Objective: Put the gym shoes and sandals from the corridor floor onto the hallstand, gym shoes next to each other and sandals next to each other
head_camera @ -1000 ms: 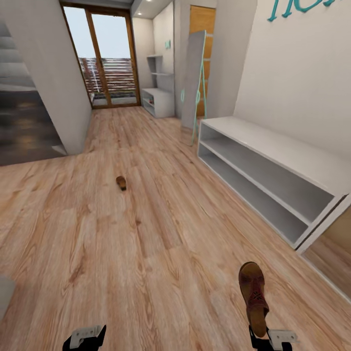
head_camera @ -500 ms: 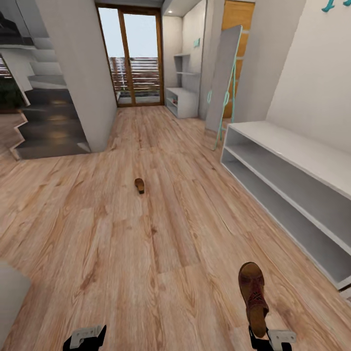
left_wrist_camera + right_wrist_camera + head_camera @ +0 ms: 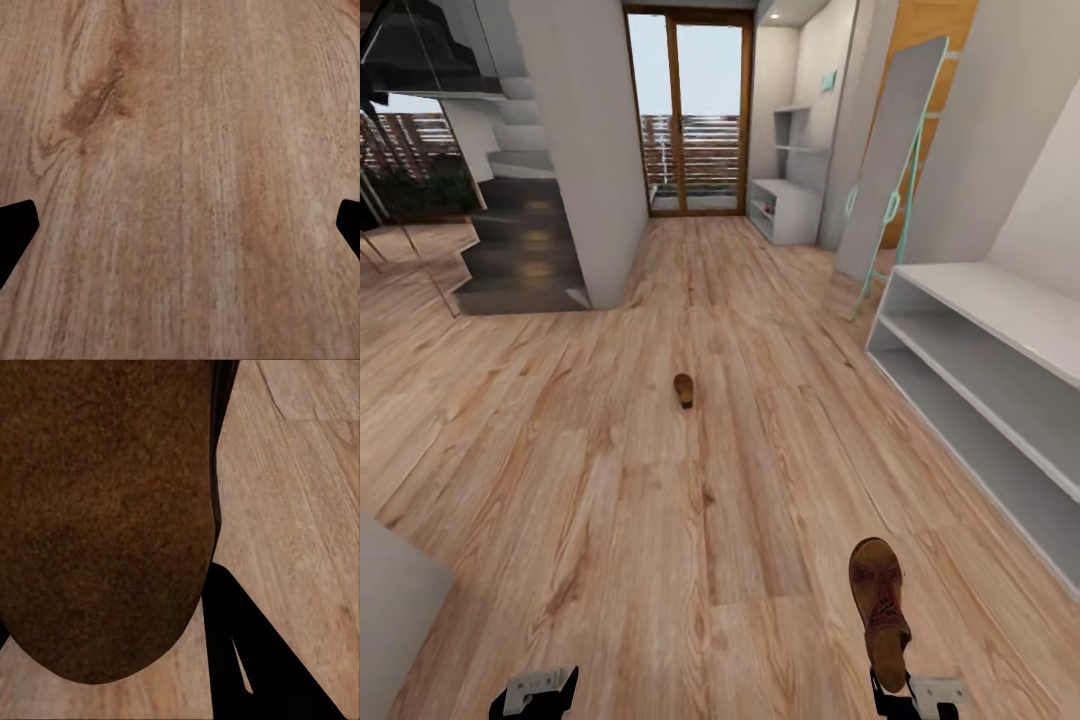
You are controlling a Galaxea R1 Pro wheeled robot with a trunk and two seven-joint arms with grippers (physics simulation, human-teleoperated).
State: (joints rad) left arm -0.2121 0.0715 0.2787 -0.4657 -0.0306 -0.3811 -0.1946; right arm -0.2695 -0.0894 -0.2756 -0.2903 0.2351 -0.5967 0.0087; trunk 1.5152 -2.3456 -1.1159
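Light brown wood-grain plank floor [image 3: 610, 480] is filling most of the frame. Pale grey-white hallstand with upper shelves [image 3: 788, 200] is standing far back, upper centre-right; long plain white low shelving [image 3: 1000, 370] is running along the right edge. Right hand [image 3: 912, 694], bottom right, is gripping a dark brown strappy sandal [image 3: 880, 610] by its heel end. Second brown sandal [image 3: 684, 389] is lying on the floor mid-frame. Left hand [image 3: 536, 692], bottom left, is hanging wide open, holding nothing.
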